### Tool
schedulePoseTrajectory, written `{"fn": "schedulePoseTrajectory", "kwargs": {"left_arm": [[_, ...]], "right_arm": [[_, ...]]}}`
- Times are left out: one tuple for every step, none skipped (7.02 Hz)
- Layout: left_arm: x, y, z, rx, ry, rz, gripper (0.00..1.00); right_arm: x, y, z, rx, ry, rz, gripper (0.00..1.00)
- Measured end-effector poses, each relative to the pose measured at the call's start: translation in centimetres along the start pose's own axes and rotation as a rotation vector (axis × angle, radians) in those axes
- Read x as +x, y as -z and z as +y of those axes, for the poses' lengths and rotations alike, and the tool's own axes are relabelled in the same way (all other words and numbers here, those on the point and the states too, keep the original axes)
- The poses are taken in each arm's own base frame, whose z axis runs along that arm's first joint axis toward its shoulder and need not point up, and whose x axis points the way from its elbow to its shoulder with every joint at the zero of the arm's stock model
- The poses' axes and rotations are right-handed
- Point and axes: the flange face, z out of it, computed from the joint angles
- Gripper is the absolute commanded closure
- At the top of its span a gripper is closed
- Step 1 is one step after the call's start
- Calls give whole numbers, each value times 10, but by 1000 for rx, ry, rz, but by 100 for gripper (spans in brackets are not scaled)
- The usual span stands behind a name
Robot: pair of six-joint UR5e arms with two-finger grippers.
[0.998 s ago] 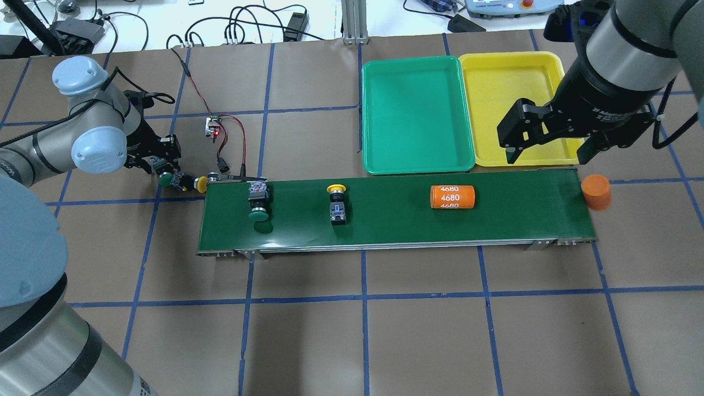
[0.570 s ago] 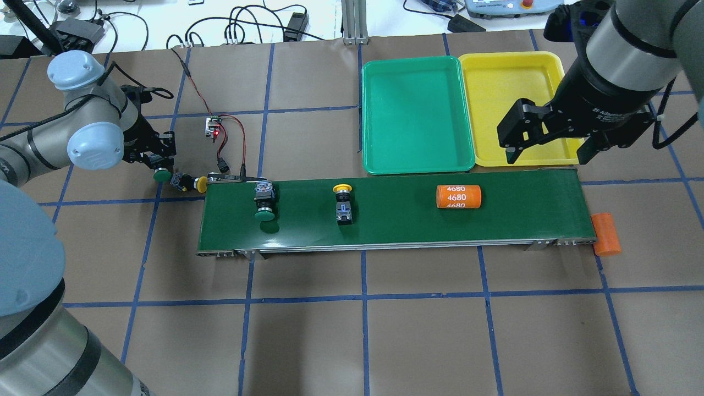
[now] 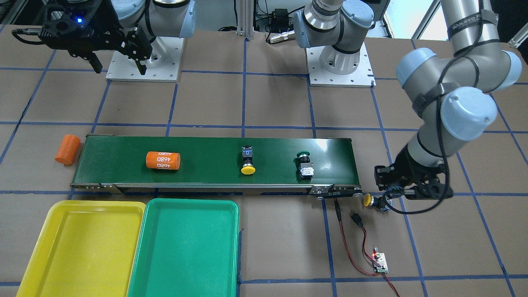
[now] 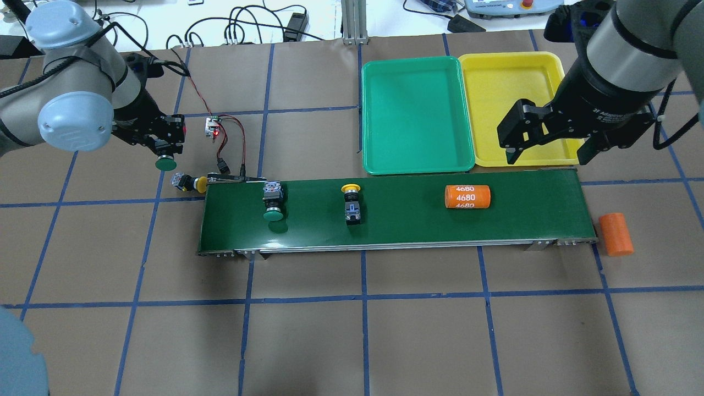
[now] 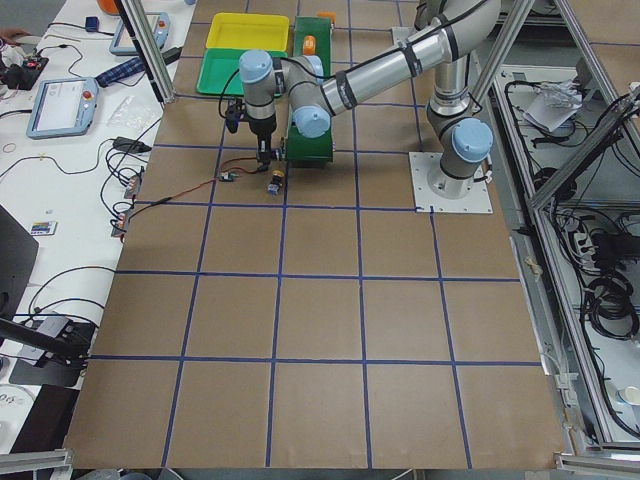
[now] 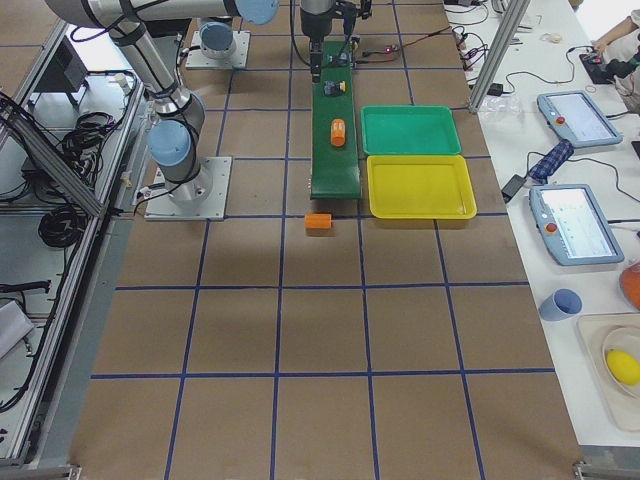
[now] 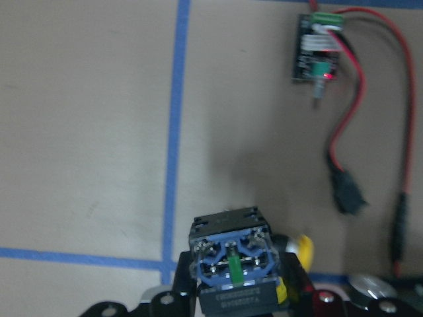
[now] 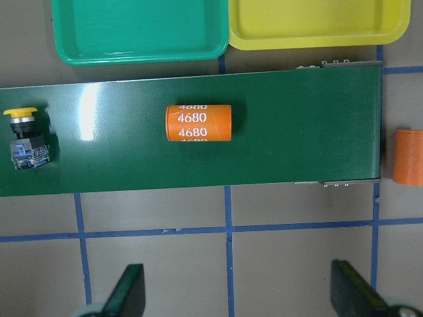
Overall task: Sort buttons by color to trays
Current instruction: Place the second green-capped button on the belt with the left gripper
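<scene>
My left gripper [image 4: 165,154] is shut on a green button [image 4: 165,163] and holds it above the table, left of the conveyor belt [image 4: 396,220]. The left wrist view shows its blue-grey contact block [image 7: 231,267] between the fingers. A yellow button [image 4: 190,182] lies on the table below it, at the belt's left end. On the belt lie another green button [image 4: 273,203] and another yellow button [image 4: 352,203]. The green tray [image 4: 415,115] and the yellow tray [image 4: 511,93] stand behind the belt. My right gripper [image 4: 545,157] is open, high over the belt's right part.
An orange cylinder marked 4680 [image 4: 467,197] lies on the belt's right part. A second orange cylinder [image 4: 616,234] lies on the table past the belt's right end. A small circuit board with red wires [image 4: 214,127] sits just right of my left gripper.
My left gripper has risen and moved back with the green button, away from the yellow one. The belt's items have shifted right. The plain orange cylinder dropped off the belt's end.
</scene>
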Motion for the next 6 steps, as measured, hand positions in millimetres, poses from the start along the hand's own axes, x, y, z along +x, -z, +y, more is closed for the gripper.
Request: {"fn": "schedulePoseTrajectory", "kwargs": {"left_arm": [[34,-2,26,-23,-50,9,100],[52,-13,53,-53,-85,14,100],[59,-23,73,-72,-112,15,100],[62,-31,82,-79,-135,17,100],[63,-40,84,-90,-144,22,99],[63,-46,83,-99,-146,25,88]], "right_arm": [[0,0,0,0,0,0,0],[0,0,0,0,0,0,0],[0,0,0,0,0,0,0],[0,0,0,0,0,0,0],[0,0,0,0,0,0,0],[0,0,0,-1,0,0,0]]}}
